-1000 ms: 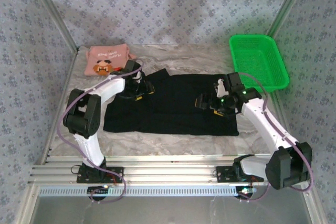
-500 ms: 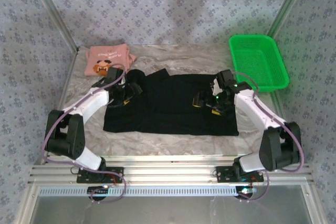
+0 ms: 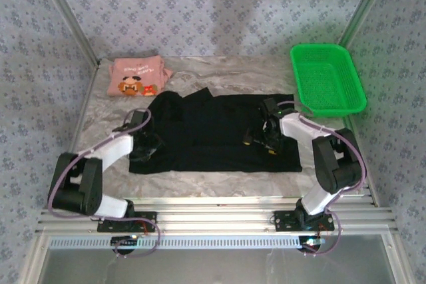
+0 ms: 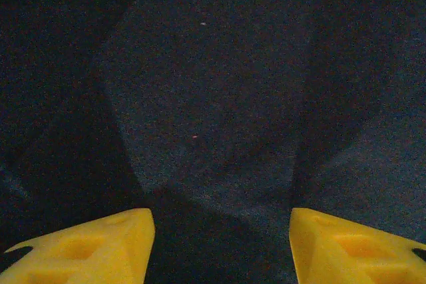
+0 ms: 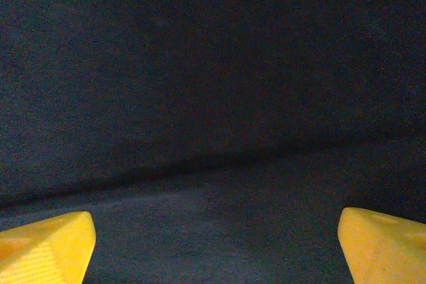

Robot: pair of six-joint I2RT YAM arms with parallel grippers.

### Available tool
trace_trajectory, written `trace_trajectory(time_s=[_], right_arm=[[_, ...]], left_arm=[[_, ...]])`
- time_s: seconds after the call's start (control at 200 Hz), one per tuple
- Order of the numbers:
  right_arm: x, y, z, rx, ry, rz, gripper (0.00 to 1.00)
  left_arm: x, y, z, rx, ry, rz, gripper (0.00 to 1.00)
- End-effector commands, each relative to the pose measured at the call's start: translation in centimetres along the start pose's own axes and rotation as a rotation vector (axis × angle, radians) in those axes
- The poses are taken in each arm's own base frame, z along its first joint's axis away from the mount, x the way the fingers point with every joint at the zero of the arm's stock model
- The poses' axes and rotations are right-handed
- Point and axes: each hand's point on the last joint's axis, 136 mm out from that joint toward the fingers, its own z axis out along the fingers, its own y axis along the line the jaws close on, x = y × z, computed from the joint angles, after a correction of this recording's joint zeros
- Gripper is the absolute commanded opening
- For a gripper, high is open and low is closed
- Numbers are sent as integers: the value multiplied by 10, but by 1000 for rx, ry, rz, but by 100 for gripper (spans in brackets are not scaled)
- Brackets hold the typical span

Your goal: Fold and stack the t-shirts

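Both grippers low on the black t-shirt, fingers apart

Left gripper (image 3: 142,149) sits at the lower-left edge of the black t-shirt (image 3: 219,131), fingers moderately parted over cloth; right gripper (image 3: 261,139), right of centre, is spread wide; the shirt lies flat mid-frame; pink t-shirt (image 3: 135,78) folded at upper left; green basket (image 3: 327,78) upper right.

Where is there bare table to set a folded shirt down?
Bare table lies along the far edge between the pink shirt and the green basket, and in a strip nearer than the black shirt. The middle is crowded: left pincer and right pincer low over it.
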Motion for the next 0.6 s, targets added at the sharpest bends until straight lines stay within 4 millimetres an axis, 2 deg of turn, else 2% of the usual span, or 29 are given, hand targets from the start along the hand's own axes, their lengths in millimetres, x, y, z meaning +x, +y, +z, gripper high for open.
trace_trajectory(time_s=[0.0,0.2,0.3,0.415,0.54,0.595], right_arm=[[14,-22,5,126,11,42,96],[36,-27,5,184,54,23,95],[46,-31,7,207,83,22,95],[40,-20,-5,177,39,0,96],[21,0,-33,107,-54,-39,100],[12,11,-50,75,-93,-71,100]], left_arm=[[28,48,0,-119,53,-97,57],[44,66,-15,-117,56,-138,59],[41,62,-27,-89,32,-132,63],[17,37,-58,-26,-50,-68,70],[-22,-14,-100,60,-142,50,75],[-39,-44,-117,108,-174,116,76]])
